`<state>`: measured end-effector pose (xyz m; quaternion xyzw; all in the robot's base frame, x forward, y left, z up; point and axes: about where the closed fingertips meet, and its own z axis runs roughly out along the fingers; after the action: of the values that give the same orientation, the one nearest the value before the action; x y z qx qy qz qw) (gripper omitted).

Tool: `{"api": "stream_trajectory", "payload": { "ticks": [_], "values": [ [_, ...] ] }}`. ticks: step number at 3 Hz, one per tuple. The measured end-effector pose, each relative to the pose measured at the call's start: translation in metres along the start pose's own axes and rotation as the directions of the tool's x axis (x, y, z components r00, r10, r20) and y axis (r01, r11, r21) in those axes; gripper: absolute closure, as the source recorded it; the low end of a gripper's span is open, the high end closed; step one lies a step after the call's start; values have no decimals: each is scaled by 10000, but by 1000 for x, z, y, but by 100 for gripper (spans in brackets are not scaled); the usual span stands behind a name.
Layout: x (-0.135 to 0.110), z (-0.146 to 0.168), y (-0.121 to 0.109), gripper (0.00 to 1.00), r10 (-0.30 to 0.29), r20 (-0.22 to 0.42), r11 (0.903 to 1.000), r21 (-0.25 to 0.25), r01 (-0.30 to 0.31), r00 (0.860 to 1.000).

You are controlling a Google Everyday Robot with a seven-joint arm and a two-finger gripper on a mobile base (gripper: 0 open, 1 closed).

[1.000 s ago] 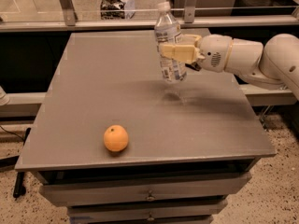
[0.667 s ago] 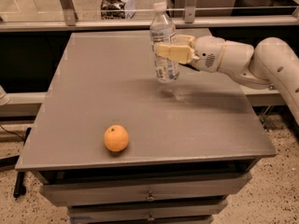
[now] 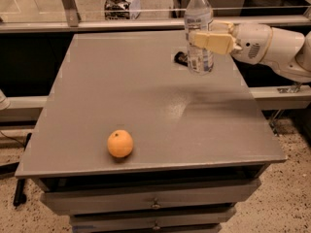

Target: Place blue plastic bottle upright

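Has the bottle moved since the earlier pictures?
Yes. The bottle, held in the pincer, has shifted right and up in the view, farther from the orange, which stayed put.

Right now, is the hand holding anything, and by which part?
Yes. The hand, over the far right of the table, clamps the blue plastic bottle around its middle, with the bottle upright.

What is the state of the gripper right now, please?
Gripper: closed on the upright clear bluish ribbed plastic bottle, at the far right of the grey table.
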<state>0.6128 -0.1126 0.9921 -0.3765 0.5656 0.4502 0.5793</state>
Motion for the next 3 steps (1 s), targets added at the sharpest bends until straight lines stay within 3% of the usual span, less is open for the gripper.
{"api": "stream_trajectory", "payload": {
  "ticks": [1, 2, 3],
  "values": [
    [-16, -37, 8, 100, -267, 523, 9996, 112, 262, 9983],
    [-6, -63, 20, 100, -216, 1441, 9997, -112, 235, 9893],
    [13, -74, 29, 100, -96, 1743, 9983, -556, 196, 9846]
  ]
}}
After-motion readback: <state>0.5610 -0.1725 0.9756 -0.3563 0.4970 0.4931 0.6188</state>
